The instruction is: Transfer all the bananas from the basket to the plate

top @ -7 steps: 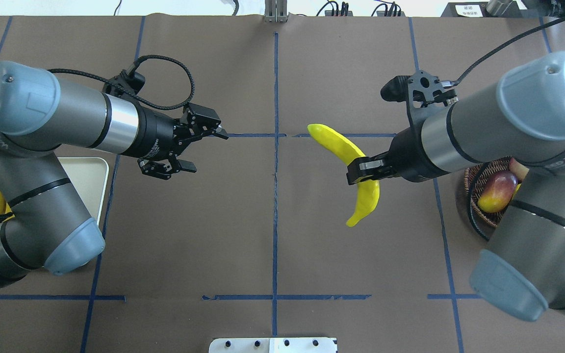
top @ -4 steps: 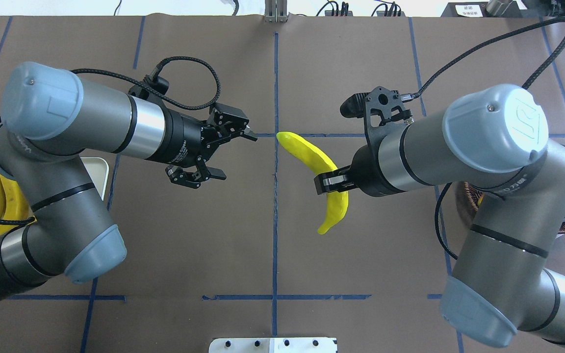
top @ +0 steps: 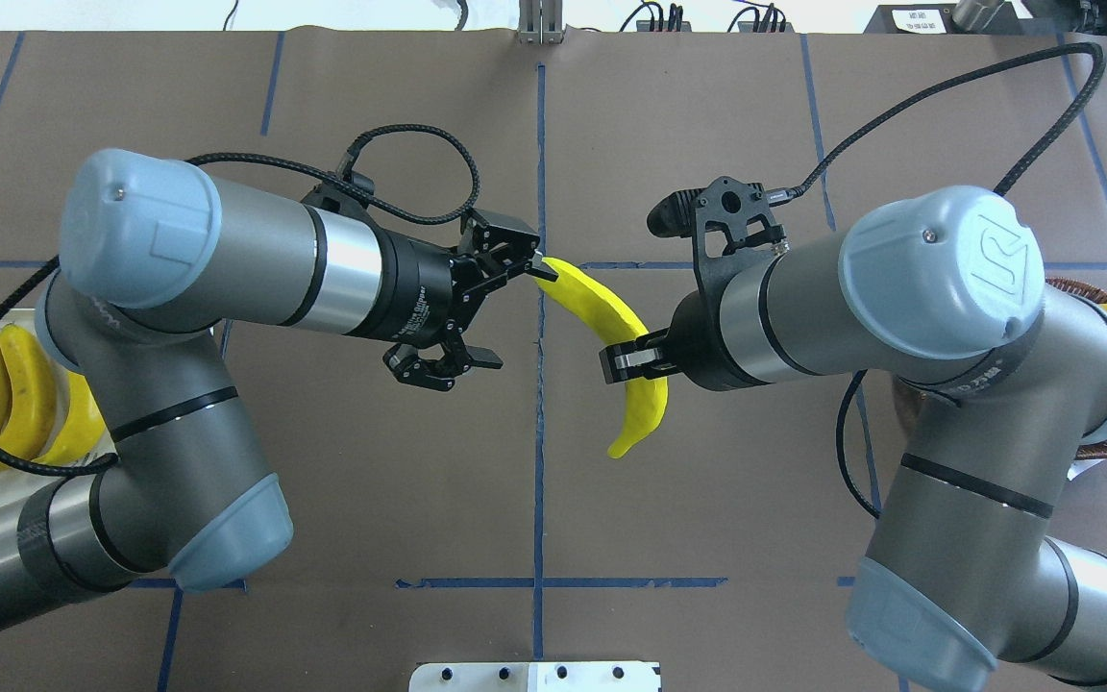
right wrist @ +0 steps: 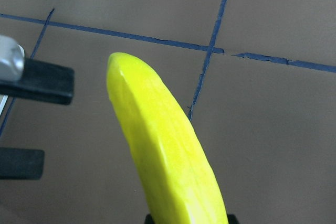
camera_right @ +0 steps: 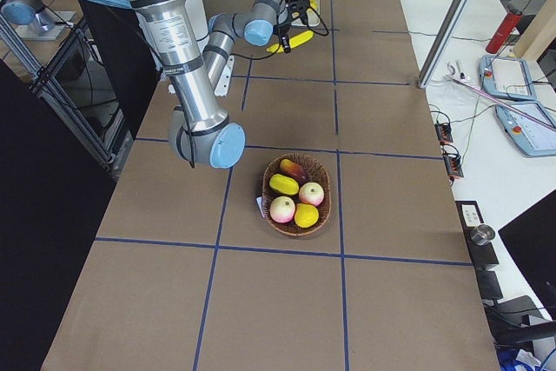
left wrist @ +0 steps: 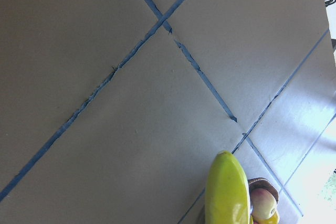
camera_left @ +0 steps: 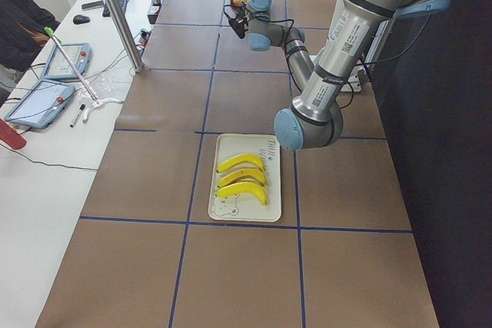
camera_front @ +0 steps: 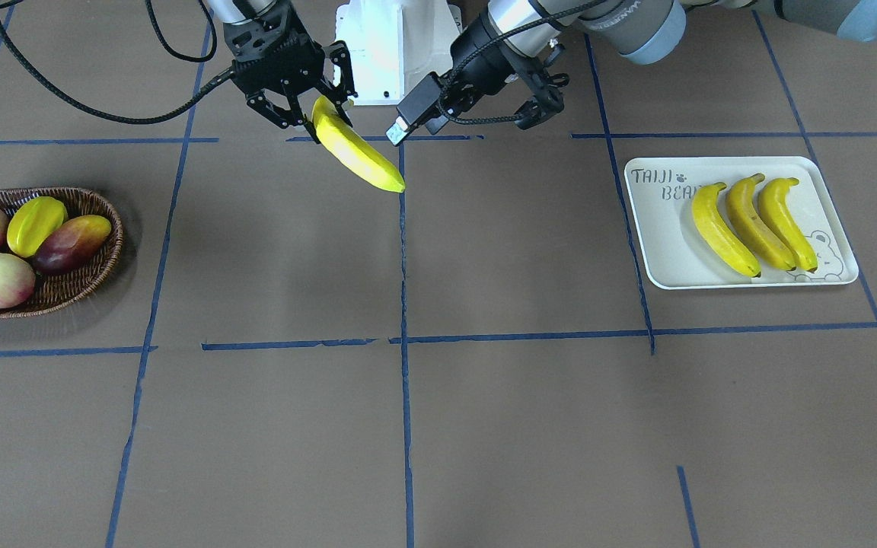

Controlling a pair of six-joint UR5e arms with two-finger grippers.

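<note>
Bananas [camera_front: 751, 221]: three lying on plate [camera_front: 659, 259].
Fourth banana [top: 611, 312]: pinched in right claw [top: 635, 356], over middle of bench.
Left claw [top: 515, 315]: spread, at its tip.
Remaining: handover, placement.

Our left arm [top: 256, 259] and right arm [top: 803, 298] are grey tubes jointed with pale blue-grey caps [top: 135, 226], each with a small screw [top: 118, 193] — the right one's cap is embossed with a logo [top: 991, 259]. Behind the black left pincer [top: 518, 315] sit a lettered black collar [top: 409, 308] and a silver ring [top: 352, 279]. We see braided black cables [top: 419, 130] loop out just behind both it and the right pincer [top: 632, 360].
</note>
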